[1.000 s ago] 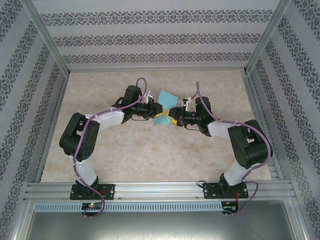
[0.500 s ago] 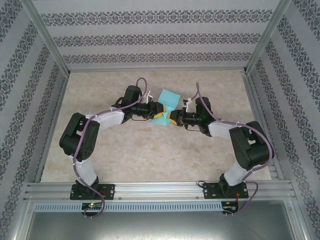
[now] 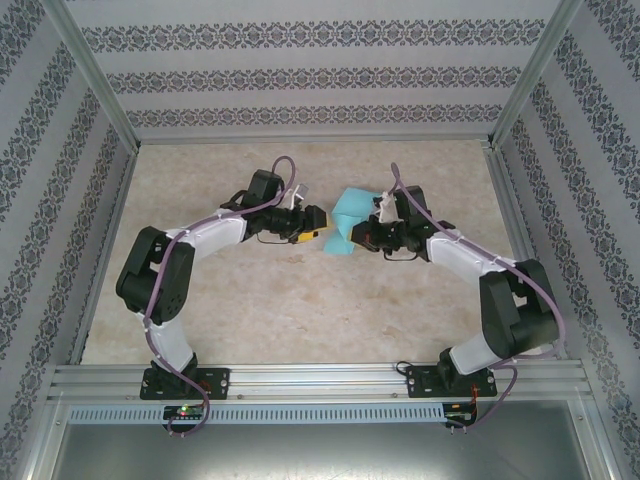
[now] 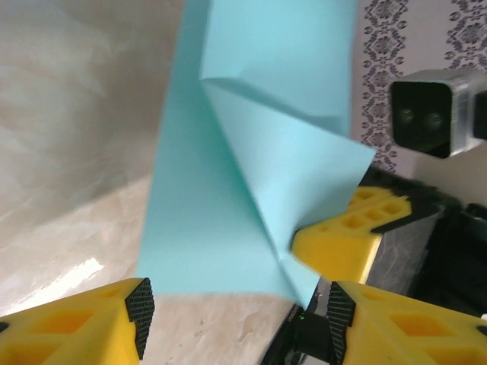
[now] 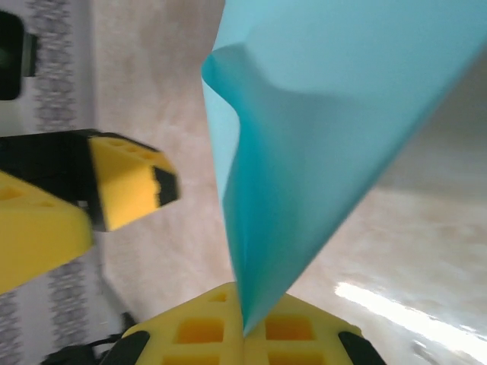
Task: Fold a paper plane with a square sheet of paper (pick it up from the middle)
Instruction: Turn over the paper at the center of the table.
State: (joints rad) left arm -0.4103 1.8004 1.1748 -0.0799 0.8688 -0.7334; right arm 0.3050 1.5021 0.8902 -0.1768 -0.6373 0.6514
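The top camera sits above and behind the arm bases point(image 3: 183, 380) and looks down at the whole table point(image 3: 250, 310). The left wrist camera looks past its own fingers point(image 4: 84, 323), very near the sheet of paper point(image 4: 228, 198). The right wrist camera faces it from the opposite side, equally near. All three share this sheet.

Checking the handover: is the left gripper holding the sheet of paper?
No: the left gripper is open beside the sheet of paper, which the right gripper pinches.

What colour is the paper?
Turquoise blue. The paper shows best in the left wrist view.
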